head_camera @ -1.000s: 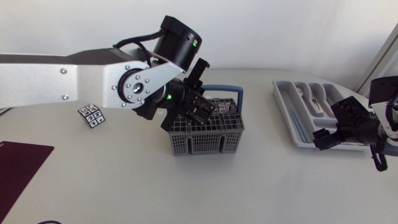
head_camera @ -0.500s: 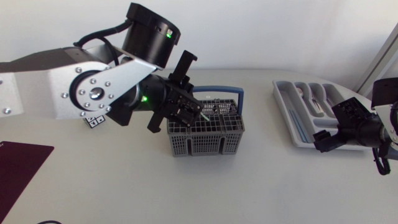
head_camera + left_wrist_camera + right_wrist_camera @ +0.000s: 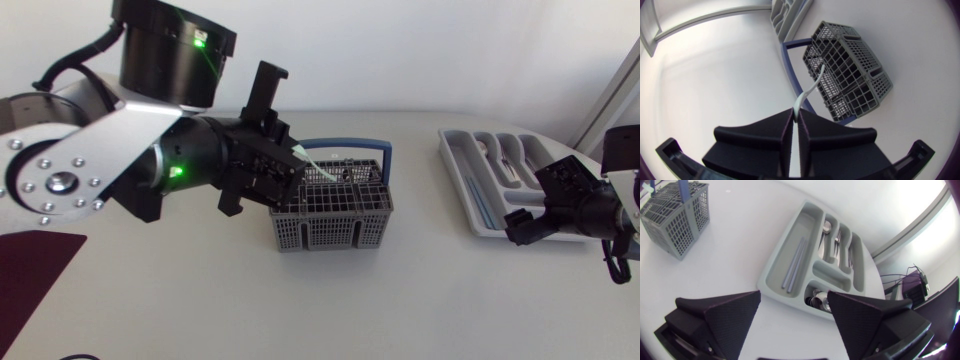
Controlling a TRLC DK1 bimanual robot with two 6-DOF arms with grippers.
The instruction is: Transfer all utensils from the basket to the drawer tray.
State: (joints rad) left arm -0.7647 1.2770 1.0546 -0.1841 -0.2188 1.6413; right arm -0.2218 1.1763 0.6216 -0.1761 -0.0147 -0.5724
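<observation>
A grey mesh basket (image 3: 330,210) with a blue handle stands mid-table, and it also shows ahead of the left gripper as the basket (image 3: 852,75). My left gripper (image 3: 292,165) hangs over the basket's left rim, shut on a thin white utensil (image 3: 318,171). Up close, the left gripper (image 3: 795,114) pinches the curved utensil (image 3: 810,90) at one end, while its far end points at the basket's top. The grey drawer tray (image 3: 480,205) lies at the right. My right gripper (image 3: 524,224) hovers open beside the tray's near end, and the same right gripper (image 3: 795,305) has its fingers wide apart before the tray (image 3: 790,235).
Metal cutlery (image 3: 837,237) fills the tray's narrow compartments, and two pale sticks (image 3: 794,264) lie in the long one. A small marker card is mostly hidden behind my left arm. A dark red mat (image 3: 30,270) lies at the table's left edge.
My left arm has drawn back to the left and upward, bringing the white utensil up out of the basket. The right arm has stayed put.
</observation>
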